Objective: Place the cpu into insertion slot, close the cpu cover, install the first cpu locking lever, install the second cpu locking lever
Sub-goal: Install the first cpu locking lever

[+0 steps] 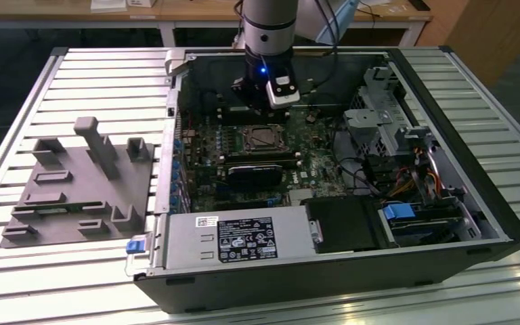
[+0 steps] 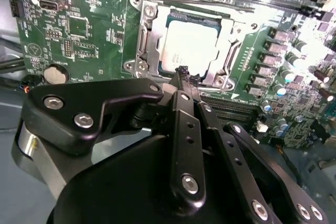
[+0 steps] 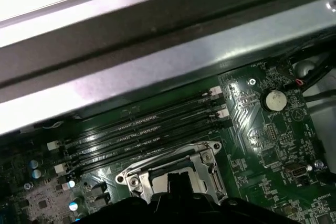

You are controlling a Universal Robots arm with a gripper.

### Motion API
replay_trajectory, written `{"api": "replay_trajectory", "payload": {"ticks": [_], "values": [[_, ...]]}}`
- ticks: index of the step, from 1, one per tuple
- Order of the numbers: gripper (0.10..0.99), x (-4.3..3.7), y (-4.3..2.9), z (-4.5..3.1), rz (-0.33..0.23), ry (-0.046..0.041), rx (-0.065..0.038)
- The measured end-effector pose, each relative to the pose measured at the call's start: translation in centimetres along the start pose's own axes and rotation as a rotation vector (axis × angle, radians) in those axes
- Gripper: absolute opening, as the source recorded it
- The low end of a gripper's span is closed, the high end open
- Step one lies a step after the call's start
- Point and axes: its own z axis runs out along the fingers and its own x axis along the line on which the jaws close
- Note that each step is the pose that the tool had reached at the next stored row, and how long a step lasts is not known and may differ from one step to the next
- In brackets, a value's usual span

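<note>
Exterior view: we count one arm with one pincer (image 1: 260, 114), down inside one open computer case (image 1: 477, 203) on the slatted surface (image 1: 106, 74). One insertion slot (image 1: 262, 139) lies close beside the tips.

Second wrist view: one cpu (image 2: 190, 45) sits in the slot, with one cpu cover (image 2: 143, 40) flat around it. The pincer is clenched, tips together at the cover's edge, just beside the cpu.

First wrist view: four memory slots (image 3: 142, 129), one coin battery (image 3: 274, 99).
</note>
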Motion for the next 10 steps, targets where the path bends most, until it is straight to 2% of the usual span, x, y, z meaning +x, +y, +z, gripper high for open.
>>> {"api": "replay_trajectory", "payload": {"ticks": [10], "values": [[0.102,-0.64,-1.37,-0.07,0.0,-0.0019,0.005]]}}
